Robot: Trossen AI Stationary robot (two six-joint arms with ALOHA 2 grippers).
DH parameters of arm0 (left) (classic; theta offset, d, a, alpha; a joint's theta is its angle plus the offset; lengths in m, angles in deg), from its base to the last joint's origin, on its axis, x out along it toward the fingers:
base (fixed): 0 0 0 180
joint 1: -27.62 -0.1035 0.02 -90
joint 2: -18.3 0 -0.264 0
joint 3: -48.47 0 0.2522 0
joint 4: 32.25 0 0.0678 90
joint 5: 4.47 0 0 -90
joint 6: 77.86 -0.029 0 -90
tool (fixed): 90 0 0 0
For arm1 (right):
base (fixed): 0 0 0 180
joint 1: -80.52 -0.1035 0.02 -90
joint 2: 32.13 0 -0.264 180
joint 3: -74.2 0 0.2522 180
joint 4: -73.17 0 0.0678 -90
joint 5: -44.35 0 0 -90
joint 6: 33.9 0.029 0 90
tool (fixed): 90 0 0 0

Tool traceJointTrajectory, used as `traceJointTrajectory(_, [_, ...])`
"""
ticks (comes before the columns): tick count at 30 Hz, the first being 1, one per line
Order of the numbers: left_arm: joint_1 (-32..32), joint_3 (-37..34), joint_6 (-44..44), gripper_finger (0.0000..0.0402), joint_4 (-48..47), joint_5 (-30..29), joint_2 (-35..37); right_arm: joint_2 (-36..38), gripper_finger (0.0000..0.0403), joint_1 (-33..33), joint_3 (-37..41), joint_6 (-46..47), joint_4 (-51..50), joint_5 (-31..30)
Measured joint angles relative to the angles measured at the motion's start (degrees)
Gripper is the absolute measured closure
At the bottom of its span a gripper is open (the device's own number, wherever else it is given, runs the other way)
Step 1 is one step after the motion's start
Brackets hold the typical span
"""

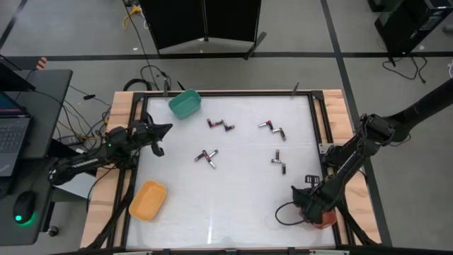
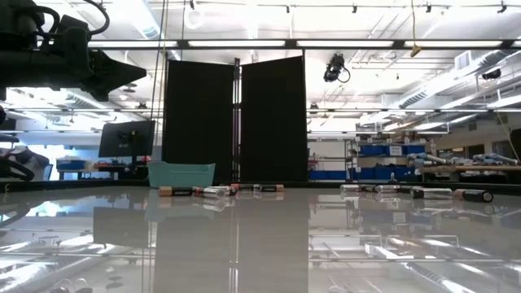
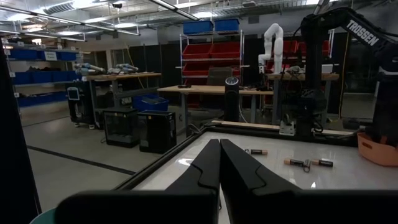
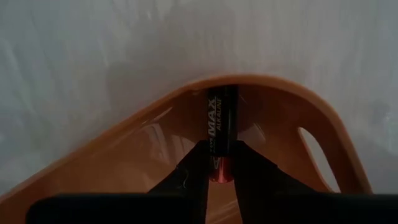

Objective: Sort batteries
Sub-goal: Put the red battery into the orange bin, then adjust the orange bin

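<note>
My right gripper points down over the red bin at the table's near right corner, shut on a black battery marked MAX ALKALINE. The battery stands inside the bin's outline. More batteries lie in small groups on the white table. My left gripper is shut and holds nothing. It hovers level at the table's left side, between the green bin and the orange bin. My right gripper pinches the battery near its red end between its two fingers. The fingers come from above, pointing down, and the battery runs on past the fingertips in line with them, upright. Whether its far end touches the bin I cannot tell.
The table has a raised dark frame with wooden boards outside it. Open table surface lies in the near middle. A desk with a laptop and mouse stands beyond the left edge.
</note>
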Motion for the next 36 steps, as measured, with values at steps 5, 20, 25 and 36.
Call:
traceJointTrajectory(5, [0.0, 0.0, 0.0, 0.0387, 0.0, 0.0, 0.0, 0.0, 0.0334, 0.6, 0.0, -3.8, 0.0, 2.2])
traceJointTrajectory(20, [0.0, 0.0, 0.0, 0.0387, 0.0, 0.0, 0.0, 0.0, 0.0251, 2.6, -3.4, -8.9, -6.9, 3.8])
traceJointTrajectory(25, [0.0, 0.0, 0.0, 0.0387, 0.0, 0.0, 0.0, 0.0, 0.0277, 3.3, -6.0, -9.1, -8.4, 1.2])
traceJointTrajectory(36, [0.0, 0.0, 0.0, 0.0387, 0.0, 0.0, 0.0, 0.0, 0.0374, 3.9, -6.1, -11.0, -5.6, -2.3])
